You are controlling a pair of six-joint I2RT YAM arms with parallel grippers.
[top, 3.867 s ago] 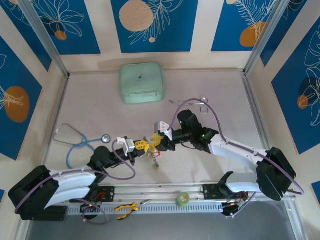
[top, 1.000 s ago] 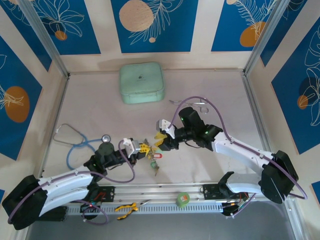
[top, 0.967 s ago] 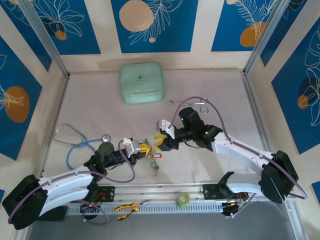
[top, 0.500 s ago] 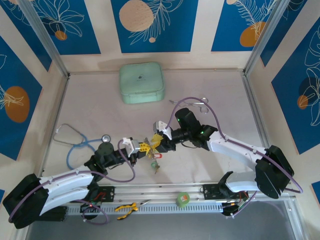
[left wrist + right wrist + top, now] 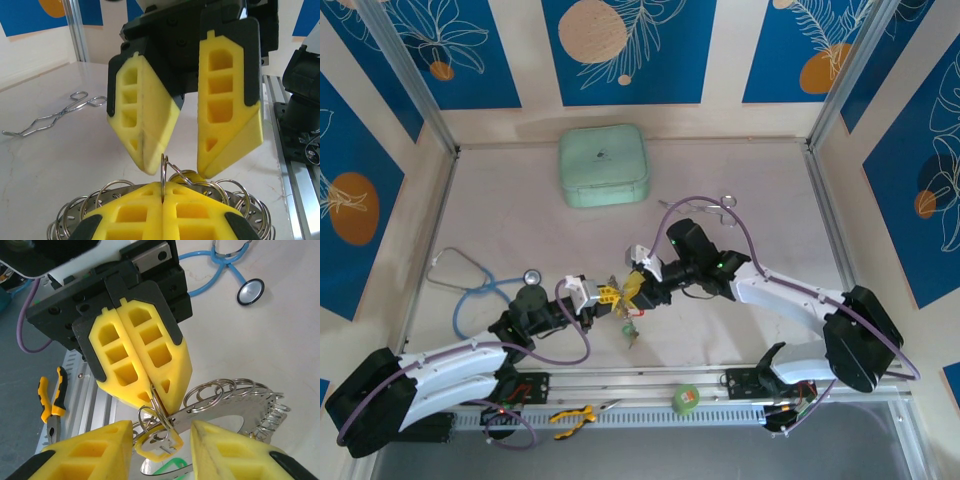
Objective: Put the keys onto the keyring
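My left gripper [image 5: 604, 294] is shut on a small split ring [image 5: 159, 407] that hangs from the rim of the flat silvery keyring [image 5: 235, 412]. More small rings [image 5: 75, 210] line that rim. My right gripper [image 5: 162, 440] faces it, open, with its yellow fingers [image 5: 227, 110] on either side of a yellow-tagged key [image 5: 157, 444] hanging from the split ring; I see no contact. A green tag [image 5: 172, 463] shows below it. From above, the keyring [image 5: 624, 304] sits between both grippers, with keys [image 5: 632, 328] dangling over the table.
A mint-green case [image 5: 605, 166] lies at the back. A blue stethoscope [image 5: 470, 285] lies left, silvery forceps [image 5: 705, 206] behind the right arm. Pliers [image 5: 570, 415] and a green tape roll [image 5: 686, 398] rest on the front rail.
My right gripper has moved only a little, and its fingers now stand around the yellow-tagged key. The left gripper has come down a little and stayed shut.
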